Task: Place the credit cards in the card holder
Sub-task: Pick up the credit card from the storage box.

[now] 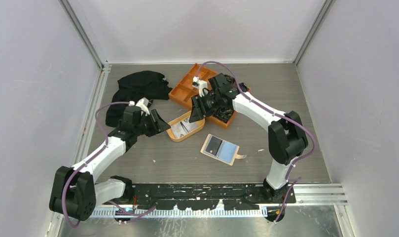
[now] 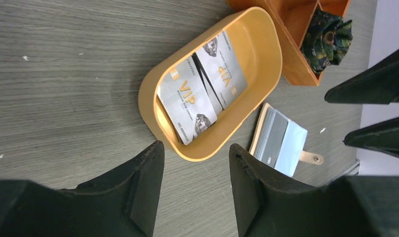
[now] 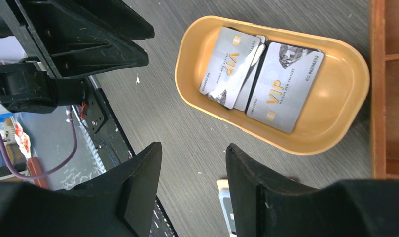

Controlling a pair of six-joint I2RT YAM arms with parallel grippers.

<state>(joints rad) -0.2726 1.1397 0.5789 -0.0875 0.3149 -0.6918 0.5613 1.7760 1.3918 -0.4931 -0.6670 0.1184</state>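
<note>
Top external: card holder (image 1: 220, 148) seemingly stocked with two; credit cards (image 1: 183, 128) outstanding in dish (image 1: 171, 137); left gripper (image 1: 162, 123), right gripper (image 1: 195, 112) parted, empty.

Gold "VIP" stands on two silver credit cards (image 3: 281, 94) lying in the orange dish (image 3: 341, 116).

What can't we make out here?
How many credit cards in the oval dish: wrist views, top ones cover lower ones.
The card holder: right wrist view, mostly behind the right gripper and bottom edge.
The divided tray contents: top view, right arm covers them.
</note>
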